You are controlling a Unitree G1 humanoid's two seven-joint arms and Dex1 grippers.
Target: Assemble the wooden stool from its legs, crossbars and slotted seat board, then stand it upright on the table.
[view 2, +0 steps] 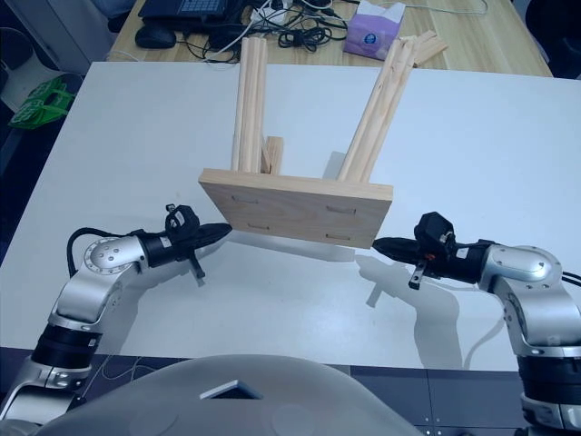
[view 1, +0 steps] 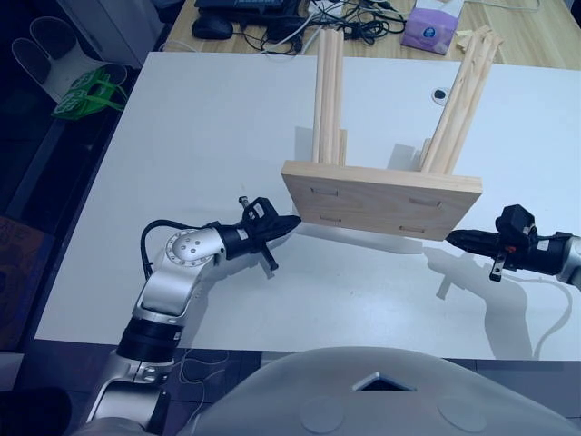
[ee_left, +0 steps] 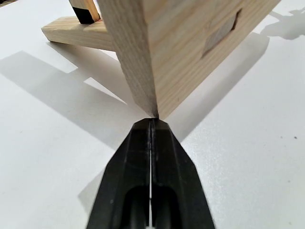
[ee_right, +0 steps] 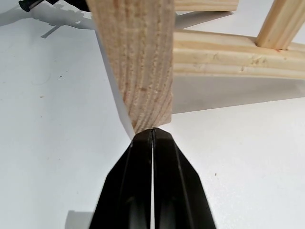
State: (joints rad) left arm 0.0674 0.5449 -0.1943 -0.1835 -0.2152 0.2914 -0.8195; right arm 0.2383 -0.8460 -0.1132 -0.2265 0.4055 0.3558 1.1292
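Stool on its side, both grippers at the seat board's lower corners

The stool (view 1: 386,154) lies mid-table (view 1: 209,136), its seat board (view 1: 381,197) facing you and its legs (view 1: 329,95) running towards the far edge. The left gripper (ee_left: 151,125) and right gripper (ee_right: 152,133) each have their jaws pressed fully together with nothing between them, their tips touching opposite lower corners of the board. To tip it upright, you'll likely want to push inward evenly from both sides and lift both tips at the same pace. Closed tips offer little purchase, so one could slip off its corner.
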